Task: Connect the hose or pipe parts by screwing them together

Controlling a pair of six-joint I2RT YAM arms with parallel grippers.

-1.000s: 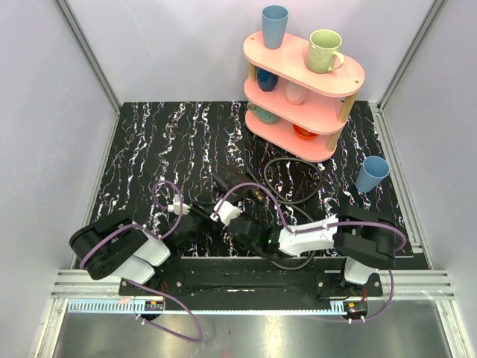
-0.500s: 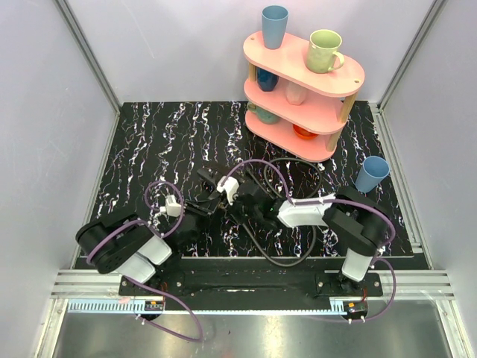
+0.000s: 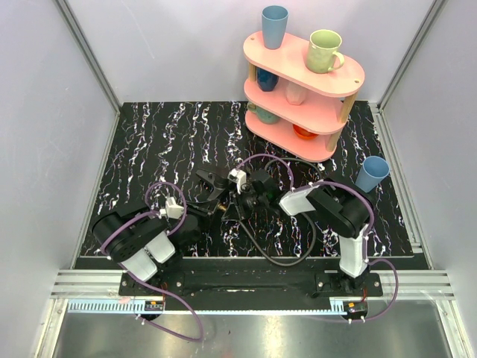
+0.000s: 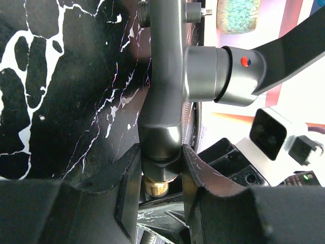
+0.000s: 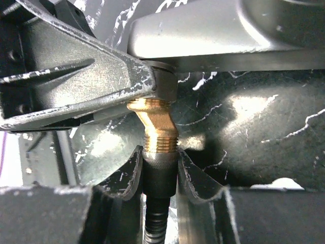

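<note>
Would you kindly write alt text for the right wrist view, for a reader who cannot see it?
The right gripper clamps the metal end of a hose, with a brass threaded fitting between it and a grey pipe piece above. A black marbled mat lies behind.

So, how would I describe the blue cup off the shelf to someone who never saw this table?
Find the pink three-tier shelf at the far right of the black marbled mat. Beside its right end, a light blue cup stands alone on the mat. The other light blue cup sits on the shelf's top tier.
</note>
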